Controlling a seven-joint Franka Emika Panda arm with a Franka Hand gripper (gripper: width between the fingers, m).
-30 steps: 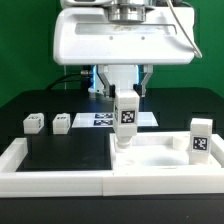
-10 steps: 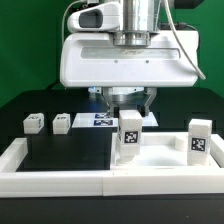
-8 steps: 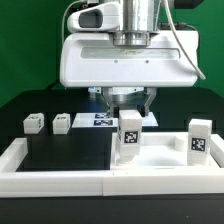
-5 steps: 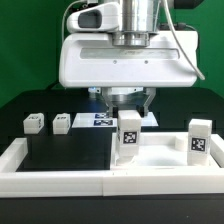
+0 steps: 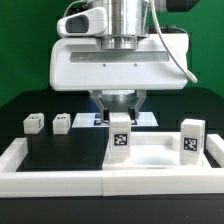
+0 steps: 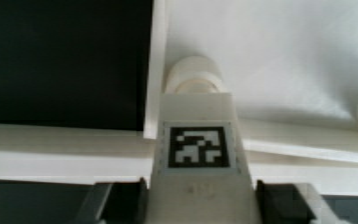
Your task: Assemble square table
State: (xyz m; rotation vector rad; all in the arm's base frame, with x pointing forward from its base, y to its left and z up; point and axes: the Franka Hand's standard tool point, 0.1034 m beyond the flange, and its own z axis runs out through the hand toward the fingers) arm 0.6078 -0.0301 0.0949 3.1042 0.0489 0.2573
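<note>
The square table's white slab (image 5: pixel 160 160) lies flat at the exterior view's right, against the white rail. My gripper (image 5: pixel 119 113) is shut on an upright white leg (image 5: pixel 120 137) with a tag, and the leg's lower end stands on the slab's near-left corner. A second tagged leg (image 5: pixel 191 140) stands upright at the slab's right. Two more short leg blocks (image 5: pixel 34 122) (image 5: pixel 61 122) lie on the black surface at the left. In the wrist view the held leg (image 6: pixel 197 140) sits between my two fingers (image 6: pixel 119 203), with the slab (image 6: pixel 282 60) beyond it.
The white rail (image 5: pixel 50 170) borders the black surface at the front and left. The marker board (image 5: pixel 92 119) lies behind my gripper. The robot's large white body (image 5: pixel 115 65) hangs over the middle of the scene.
My gripper has moved down and slightly to the exterior view's left with the leg in it. The slab and the second leg on it have shifted left too.
</note>
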